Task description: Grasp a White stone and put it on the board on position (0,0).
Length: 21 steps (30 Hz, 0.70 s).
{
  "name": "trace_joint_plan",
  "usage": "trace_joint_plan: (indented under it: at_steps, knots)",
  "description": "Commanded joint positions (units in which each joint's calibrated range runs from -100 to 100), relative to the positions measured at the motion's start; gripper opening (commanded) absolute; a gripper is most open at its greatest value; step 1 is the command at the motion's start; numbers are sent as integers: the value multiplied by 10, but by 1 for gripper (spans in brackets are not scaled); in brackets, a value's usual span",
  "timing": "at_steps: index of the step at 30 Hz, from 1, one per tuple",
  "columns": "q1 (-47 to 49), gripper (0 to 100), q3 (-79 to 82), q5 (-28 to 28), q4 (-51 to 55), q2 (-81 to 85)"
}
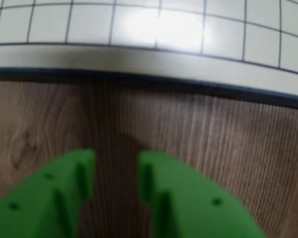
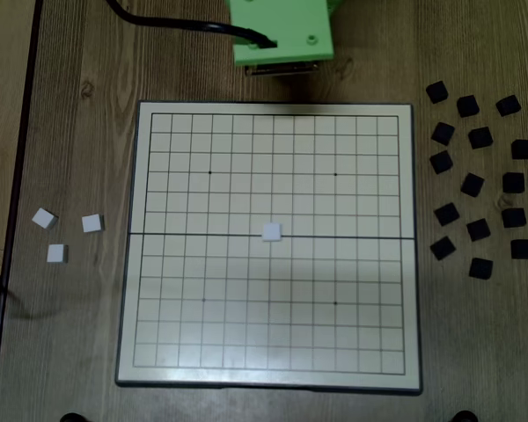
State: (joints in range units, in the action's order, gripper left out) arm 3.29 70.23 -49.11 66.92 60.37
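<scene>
**A:** Where's the stone?

**B:** One White stone (image 2: 271,232) sits on the board (image 2: 396,352) at the grid's centre crossing, right on the middle seam, in the fixed view. It covers position (0,0) (image 2: 272,234), so the dot itself is hidden.

**A:** The rest?

**B:** Three spare white tiles (image 2: 91,223) lie on the table (image 2: 62,132) left of the board in the fixed view, loosely clustered, none touching the board. The black pieces (image 2: 472,185) are scattered on the table off the right side.

**A:** Gripper?

**B:** The gripper (image 1: 117,171) hangs over bare wood just outside the board's dark rim in the wrist view. The green fingers (image 1: 161,171) are apart, with a clear gap of table between them and nothing held. The fixed view only shows the arm's green body (image 2: 280,31) at the top edge, above the board's far side; the tips are not visible there.

**A:** Any contact with the board?

**B:** None visible. The board edge is well ahead of the fingertips in the wrist view.
</scene>
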Motion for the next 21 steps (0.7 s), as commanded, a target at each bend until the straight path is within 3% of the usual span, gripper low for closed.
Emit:
trace_joint_plan:
  at_steps: [1, 21]
  knots:
    - [-10, 6, 43, -2, -11, 70]
    - [-67, 6, 229, 27, 8, 227]
